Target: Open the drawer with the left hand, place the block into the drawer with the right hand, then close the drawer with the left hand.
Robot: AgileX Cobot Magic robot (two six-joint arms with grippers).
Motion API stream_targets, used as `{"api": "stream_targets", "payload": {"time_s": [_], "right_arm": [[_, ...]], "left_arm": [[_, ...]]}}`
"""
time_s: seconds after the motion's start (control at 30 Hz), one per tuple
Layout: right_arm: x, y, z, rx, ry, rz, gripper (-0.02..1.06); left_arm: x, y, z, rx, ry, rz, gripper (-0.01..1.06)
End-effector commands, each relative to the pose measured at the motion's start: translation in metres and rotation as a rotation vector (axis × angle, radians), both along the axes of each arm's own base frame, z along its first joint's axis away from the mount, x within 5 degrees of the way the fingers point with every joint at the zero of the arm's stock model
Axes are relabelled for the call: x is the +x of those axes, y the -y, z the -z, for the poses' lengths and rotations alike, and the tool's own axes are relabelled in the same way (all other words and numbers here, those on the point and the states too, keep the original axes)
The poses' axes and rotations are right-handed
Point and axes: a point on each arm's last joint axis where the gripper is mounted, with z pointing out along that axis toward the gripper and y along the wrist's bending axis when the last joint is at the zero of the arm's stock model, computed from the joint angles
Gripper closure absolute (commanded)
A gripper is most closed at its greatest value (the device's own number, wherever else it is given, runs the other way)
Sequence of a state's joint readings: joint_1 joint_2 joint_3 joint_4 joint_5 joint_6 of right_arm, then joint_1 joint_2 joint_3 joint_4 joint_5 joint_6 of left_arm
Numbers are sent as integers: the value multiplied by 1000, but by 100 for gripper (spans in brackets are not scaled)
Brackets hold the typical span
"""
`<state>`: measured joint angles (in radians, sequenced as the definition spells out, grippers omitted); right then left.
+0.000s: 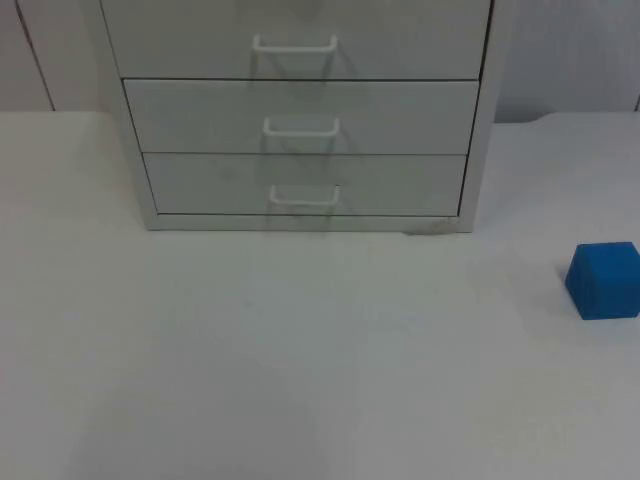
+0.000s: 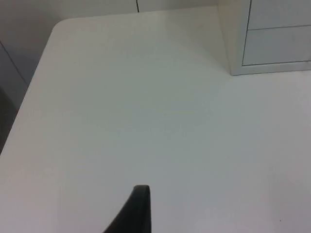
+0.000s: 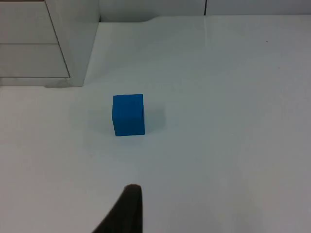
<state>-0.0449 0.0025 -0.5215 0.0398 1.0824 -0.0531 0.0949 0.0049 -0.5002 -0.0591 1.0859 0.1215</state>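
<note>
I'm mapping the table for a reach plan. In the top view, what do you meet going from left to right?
Bare white table → drawer cabinet with its three closed drawers → blue block near the right edge.

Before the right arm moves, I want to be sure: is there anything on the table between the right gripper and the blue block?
Nothing visible. In the right wrist view, bare white table lies between the fingertip and the blue block. The block stands alone, apart from the drawer cabinet, whose three drawers are all shut.
</note>
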Motion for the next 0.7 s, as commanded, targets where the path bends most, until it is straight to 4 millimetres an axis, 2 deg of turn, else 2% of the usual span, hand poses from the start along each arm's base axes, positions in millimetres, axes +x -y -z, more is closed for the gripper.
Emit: {"api": "stream_targets", "payload": {"time_s": [0.0, 0.27, 0.4, 0.43, 0.53, 0.67], "right_arm": [[0, -2, 1, 17, 2, -9, -1], [10, -3, -7, 28, -13, -33, -1], [12, -2, -27, 16, 65, -24, -1], [12, -2, -27, 16, 65, -24, -1], [22, -2, -38, 17, 70, -21, -1], [30, -1, -60, 9, 155, -19, -1]], "left_arm": [[0, 0, 1, 2, 9, 17, 0], [0, 0, -2, 3, 26, 31, 0], [-4, 0, -36, 17, 270, 22, 0], [-4, 0, -36, 17, 270, 22, 0], [-5, 0, -62, 19, 455, 17, 0], [8, -2, -72, 22, 470, 11, 0]]}}
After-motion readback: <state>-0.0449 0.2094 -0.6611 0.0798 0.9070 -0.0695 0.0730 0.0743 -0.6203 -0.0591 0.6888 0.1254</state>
